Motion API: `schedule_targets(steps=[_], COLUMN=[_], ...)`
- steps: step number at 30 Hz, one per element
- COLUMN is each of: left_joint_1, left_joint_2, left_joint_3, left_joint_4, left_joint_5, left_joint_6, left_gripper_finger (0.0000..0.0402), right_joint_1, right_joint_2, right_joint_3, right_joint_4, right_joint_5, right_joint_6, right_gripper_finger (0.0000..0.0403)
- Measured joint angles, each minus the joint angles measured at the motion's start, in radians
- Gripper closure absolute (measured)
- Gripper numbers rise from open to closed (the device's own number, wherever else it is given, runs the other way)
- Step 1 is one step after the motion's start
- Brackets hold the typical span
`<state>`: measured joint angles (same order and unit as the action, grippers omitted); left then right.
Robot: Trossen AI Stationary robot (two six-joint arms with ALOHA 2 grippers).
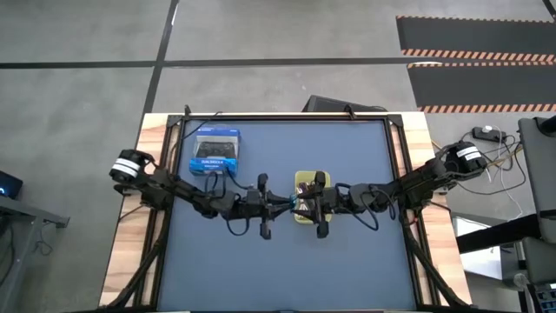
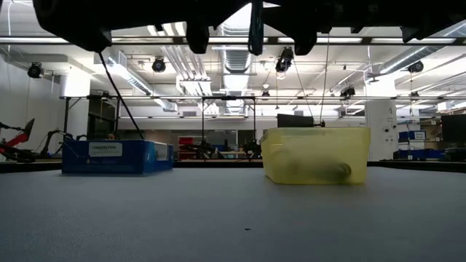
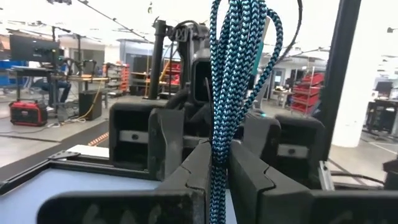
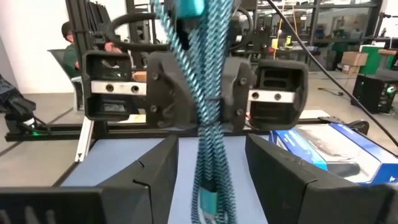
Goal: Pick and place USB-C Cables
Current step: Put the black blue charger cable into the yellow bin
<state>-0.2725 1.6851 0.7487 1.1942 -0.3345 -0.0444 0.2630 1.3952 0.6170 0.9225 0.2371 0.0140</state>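
A teal-blue braided USB-C cable [image 3: 233, 81], bundled into several strands, is held high above the middle of the table. My left gripper [image 3: 219, 177] is shut on it. My right gripper [image 4: 211, 168] faces the left one, open, with one finger on each side of the cable [image 4: 208, 130] and not touching it. In the high view both grippers meet [image 1: 294, 205] beside the yellow bin [image 1: 301, 216]. The white, black and purple cables do not show plainly. My left gripper pinches the bundled strands of the teal-blue cable [image 3: 217, 158] between its two fingers. The fingers come level from the table's left and lie across the bundle. The bundle stands upright, reaching above and below the fingers, lifted clear of the table; a teal plug [image 4: 207, 202] hangs at its lower end.
A translucent yellow bin [image 2: 317, 154] stands at mid-table under the grippers, with a dim shape inside. A blue box [image 1: 215, 154] stands at the far left, and also shows in the low view [image 2: 116, 156]. A person sits beyond the table [image 4: 69, 37].
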Motion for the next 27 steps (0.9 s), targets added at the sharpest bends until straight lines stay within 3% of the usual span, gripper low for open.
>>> schedule_targets(steps=[9,15,22,27], left_joint_1=[0.01,0.01,0.01,0.01], left_joint_2=[0.012,0.012,0.011,0.011], left_joint_3=[0.02,0.021,0.019,0.017], left_joint_4=[0.002,0.002,0.002,0.001], left_joint_5=[0.0,0.0,0.0,0.001], left_joint_6=[-0.001,-0.002,-0.006,-0.026], left_gripper_finger=[0.0383,0.0383,0.0383,0.0365], right_joint_1=[0.0,-0.001,-0.001,-0.001], right_joint_2=[0.0,0.0,0.0,0.0], right_joint_3=[0.0,0.0,0.0,0.0], right_joint_4=[-0.006,-0.005,-0.005,-0.006], right_joint_5=[0.0,0.001,0.001,0.0], right_joint_6=[-0.019,-0.028,-0.039,-0.037], right_gripper_finger=[0.0246,0.0293,0.0379,0.0379])
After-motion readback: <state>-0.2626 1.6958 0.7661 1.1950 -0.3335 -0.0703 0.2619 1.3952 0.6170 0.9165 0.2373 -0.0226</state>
